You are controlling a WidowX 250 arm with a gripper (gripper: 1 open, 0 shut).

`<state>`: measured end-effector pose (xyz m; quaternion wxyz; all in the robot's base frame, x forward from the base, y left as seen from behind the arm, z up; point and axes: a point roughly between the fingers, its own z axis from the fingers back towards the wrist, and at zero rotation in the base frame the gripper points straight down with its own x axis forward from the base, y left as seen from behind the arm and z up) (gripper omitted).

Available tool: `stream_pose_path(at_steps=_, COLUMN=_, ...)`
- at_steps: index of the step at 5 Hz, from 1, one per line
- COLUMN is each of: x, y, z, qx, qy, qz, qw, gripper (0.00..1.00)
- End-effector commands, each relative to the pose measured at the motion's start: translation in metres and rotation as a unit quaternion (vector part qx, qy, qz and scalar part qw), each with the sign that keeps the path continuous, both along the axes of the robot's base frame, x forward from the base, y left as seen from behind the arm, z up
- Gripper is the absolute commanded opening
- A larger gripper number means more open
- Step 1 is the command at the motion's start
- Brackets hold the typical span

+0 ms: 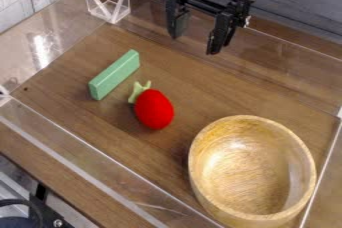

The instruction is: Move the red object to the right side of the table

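The gripper (197, 34) hangs wide open and empty, above the far worktop (254, 82). The red object (154, 109) sits mid-worktop beside a green block (115, 74); a careless descent could nudge either, or roll the fruit away.

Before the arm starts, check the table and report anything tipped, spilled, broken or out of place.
Nothing stands out. The red fruit lies whole on the table, close beside the green block, which lies flat. The bowl sits upright at the near right and looks empty. The tool hangs open above the far side, holding nothing.
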<state>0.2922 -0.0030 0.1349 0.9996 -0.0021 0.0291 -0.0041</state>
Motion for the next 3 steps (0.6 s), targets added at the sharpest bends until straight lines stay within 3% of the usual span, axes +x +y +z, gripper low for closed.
stream_pose_path(at_steps=1, x=-0.007, y=0.006, z=-0.013, qx=-0.004, qy=0.013, qz=-0.014, qw=0.9998, gripper=1.0)
stream_pose_path(at_steps=2, x=-0.034, y=0.004, z=-0.025, qx=-0.013, qy=0.016, qz=-0.02, qw=0.9996, gripper=1.0)
stream_pose_path(at_steps=3, x=-0.059, y=0.009, z=-0.027, qx=-0.012, qy=-0.002, qz=-0.014, qw=0.9998, gripper=1.0)
